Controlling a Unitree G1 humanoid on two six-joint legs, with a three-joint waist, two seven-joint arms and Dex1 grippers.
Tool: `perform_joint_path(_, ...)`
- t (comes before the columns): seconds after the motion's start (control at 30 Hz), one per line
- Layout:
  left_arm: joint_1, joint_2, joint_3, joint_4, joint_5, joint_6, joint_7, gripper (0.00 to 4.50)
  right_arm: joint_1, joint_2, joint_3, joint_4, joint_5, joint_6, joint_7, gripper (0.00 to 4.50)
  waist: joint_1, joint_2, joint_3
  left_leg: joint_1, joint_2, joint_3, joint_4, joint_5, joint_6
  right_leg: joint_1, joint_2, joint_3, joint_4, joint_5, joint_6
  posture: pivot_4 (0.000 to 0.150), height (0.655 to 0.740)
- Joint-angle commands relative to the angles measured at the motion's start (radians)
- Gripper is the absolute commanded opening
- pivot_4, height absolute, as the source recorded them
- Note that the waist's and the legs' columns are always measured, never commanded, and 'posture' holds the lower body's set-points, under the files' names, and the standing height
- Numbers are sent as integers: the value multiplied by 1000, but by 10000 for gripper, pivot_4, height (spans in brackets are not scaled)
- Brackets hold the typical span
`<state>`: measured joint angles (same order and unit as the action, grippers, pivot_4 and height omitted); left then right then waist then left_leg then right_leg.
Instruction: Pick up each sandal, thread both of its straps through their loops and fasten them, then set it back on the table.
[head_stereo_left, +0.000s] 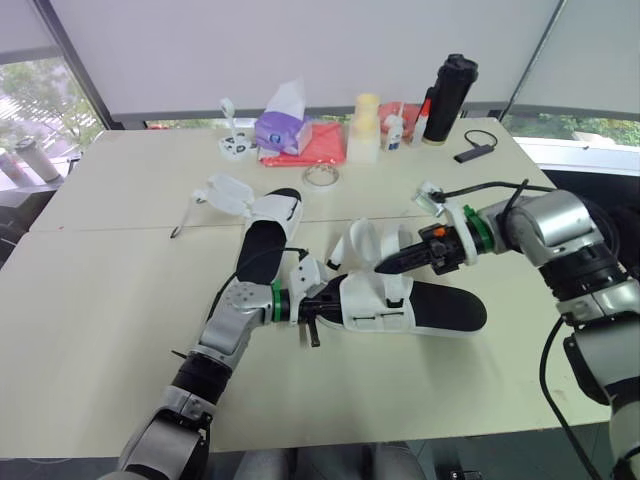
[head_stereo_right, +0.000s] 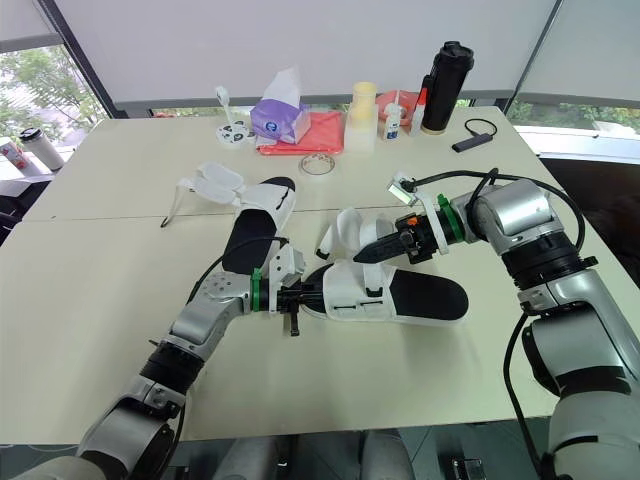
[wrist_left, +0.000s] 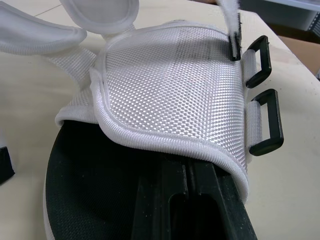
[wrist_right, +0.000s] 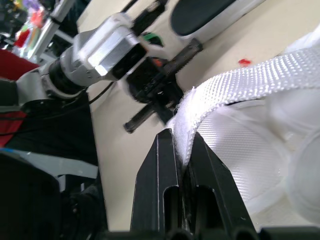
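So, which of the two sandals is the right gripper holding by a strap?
The nearer sandal: the right gripper pinches its white strap. The other sandal lies farther back, in no gripper.

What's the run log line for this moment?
stage: strap threading | near sandal: on table | left gripper: shut, under its upper | right gripper: shut on strap | loops: both empty

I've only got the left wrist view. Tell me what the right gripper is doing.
Observer: The right gripper is shut on a white strap of the near sandal.
Operator: Give me the other sandal's position.
Observer: The second sandal lies flat on the table, farther from the robot, its straps open.
Operator: Report what's at the far edge.
Observer: A black bottle and a purple tissue pack stand there.
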<state>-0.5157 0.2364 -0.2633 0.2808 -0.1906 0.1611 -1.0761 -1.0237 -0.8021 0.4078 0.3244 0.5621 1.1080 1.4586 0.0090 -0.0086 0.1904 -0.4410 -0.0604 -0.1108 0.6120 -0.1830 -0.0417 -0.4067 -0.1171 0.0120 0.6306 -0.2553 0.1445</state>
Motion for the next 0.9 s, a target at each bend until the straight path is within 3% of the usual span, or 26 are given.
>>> perform_joint_path(0.03,9,6,-16,-8,13,-1,3,0,8,-7,-32,-60,6,14,14,286,0,0,0,0,0,0,0,0,0,0,0,0,0,0,0,1500,7400)
perform_joint_path(0.9,6,0,-17,6,21,-21,5,0,66,21,-31,-72,-21,50,-26,286,0,0,0,0,0,0,1,0,0,0,0,0,0,0,0,1500,7400)
